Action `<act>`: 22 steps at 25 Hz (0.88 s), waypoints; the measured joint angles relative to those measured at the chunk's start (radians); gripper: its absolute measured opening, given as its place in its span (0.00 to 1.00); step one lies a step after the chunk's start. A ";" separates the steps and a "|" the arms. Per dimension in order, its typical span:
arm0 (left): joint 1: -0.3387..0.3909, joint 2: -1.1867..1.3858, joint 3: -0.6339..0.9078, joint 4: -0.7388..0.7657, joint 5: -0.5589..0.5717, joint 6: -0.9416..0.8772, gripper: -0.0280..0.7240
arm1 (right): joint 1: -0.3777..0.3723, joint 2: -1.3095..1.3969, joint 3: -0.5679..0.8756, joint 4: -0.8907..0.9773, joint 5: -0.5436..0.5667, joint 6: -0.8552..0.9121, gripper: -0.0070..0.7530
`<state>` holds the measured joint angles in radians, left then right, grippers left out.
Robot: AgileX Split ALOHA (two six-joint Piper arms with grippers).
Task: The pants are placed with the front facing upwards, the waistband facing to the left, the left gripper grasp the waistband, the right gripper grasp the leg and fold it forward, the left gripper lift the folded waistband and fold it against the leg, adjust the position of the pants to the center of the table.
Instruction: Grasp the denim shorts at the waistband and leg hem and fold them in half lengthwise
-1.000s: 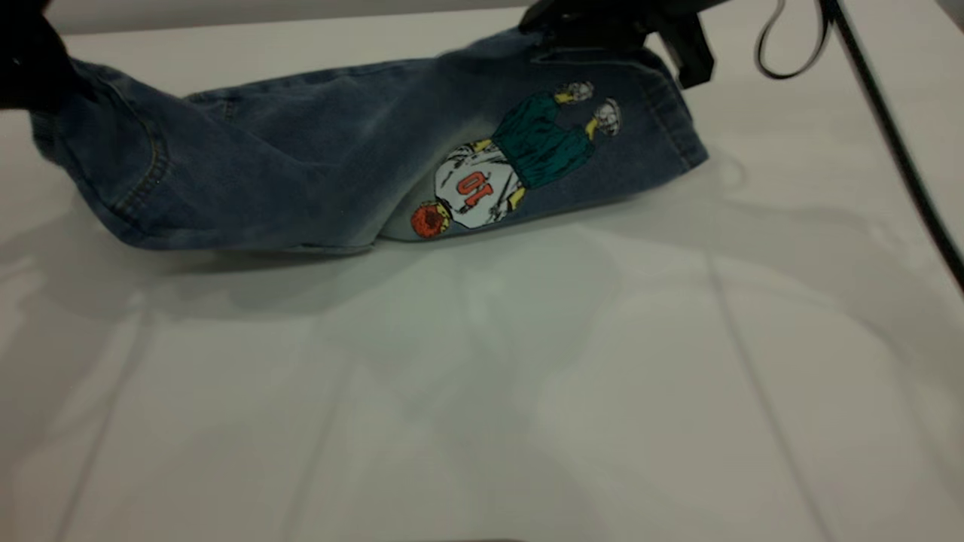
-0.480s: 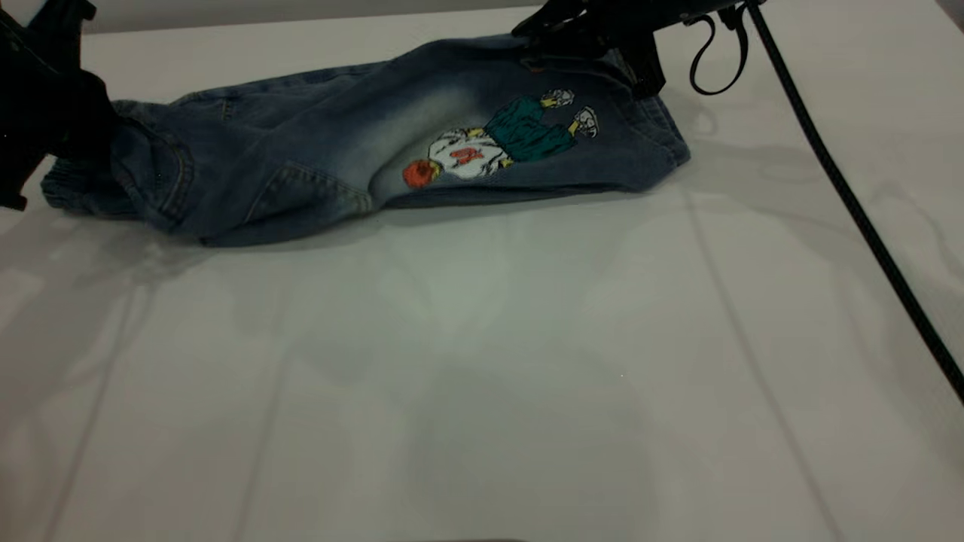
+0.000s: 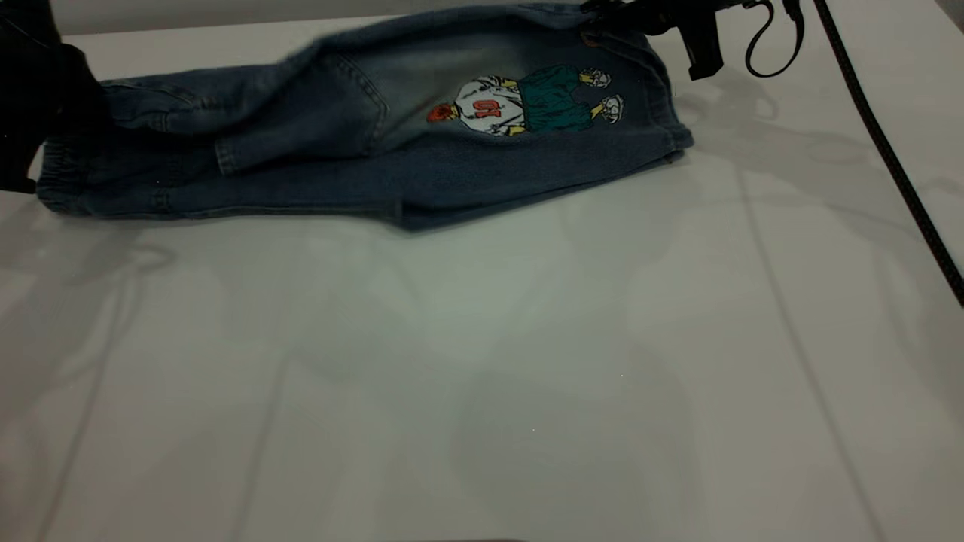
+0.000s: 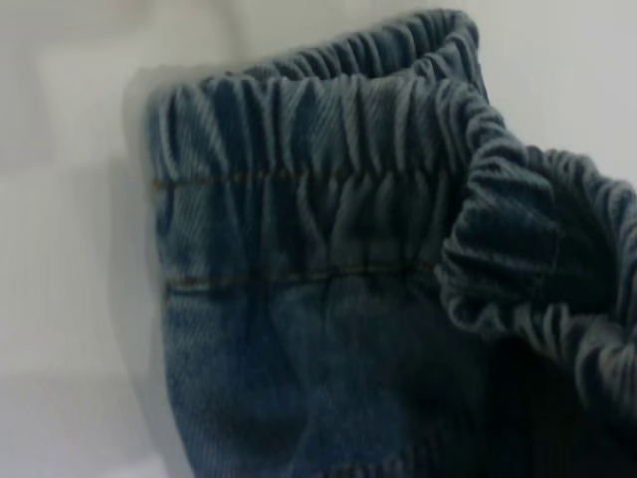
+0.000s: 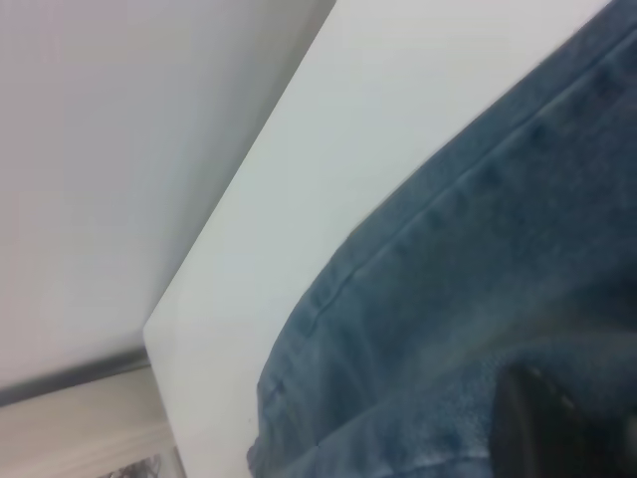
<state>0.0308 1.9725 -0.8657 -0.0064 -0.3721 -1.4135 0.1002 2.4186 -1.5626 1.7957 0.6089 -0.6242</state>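
The short blue denim pants (image 3: 361, 143) with a colourful cartoon print (image 3: 527, 102) lie along the far side of the big white bench (image 3: 482, 376). The gathered, pleated waistband (image 4: 328, 119) points to the left, so the left end effector (image 3: 30, 98) sits there. I cannot tell if it is clenched. The black right end effector (image 3: 640, 15) is at the leg end, ready for the fold. This one is clenched.

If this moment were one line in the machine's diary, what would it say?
stage: lengthwise fold | denim pants: on table, cartoon print up | left hand: at waistband | right hand: at leg end
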 joint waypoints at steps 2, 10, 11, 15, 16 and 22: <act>0.001 0.000 0.000 -0.020 -0.004 0.000 0.15 | 0.003 0.001 0.000 0.000 -0.005 -0.009 0.04; 0.001 0.001 0.000 -0.022 -0.032 0.131 0.17 | 0.005 0.001 0.000 0.000 0.006 -0.062 0.06; 0.001 0.001 0.000 -0.023 -0.047 0.160 0.19 | 0.005 0.001 0.000 0.000 0.009 -0.065 0.08; 0.001 0.001 0.000 -0.013 -0.140 0.233 0.35 | 0.005 0.001 0.000 0.001 0.038 -0.069 0.19; 0.001 0.001 0.000 -0.003 -0.163 0.239 0.42 | 0.005 0.001 0.000 0.001 0.048 -0.069 0.23; 0.002 0.001 0.000 0.039 -0.224 0.205 0.78 | 0.005 0.001 0.000 0.001 0.123 -0.070 0.49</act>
<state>0.0325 1.9733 -0.8657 0.0327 -0.5958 -1.2081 0.1052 2.4195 -1.5626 1.7967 0.7324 -0.6946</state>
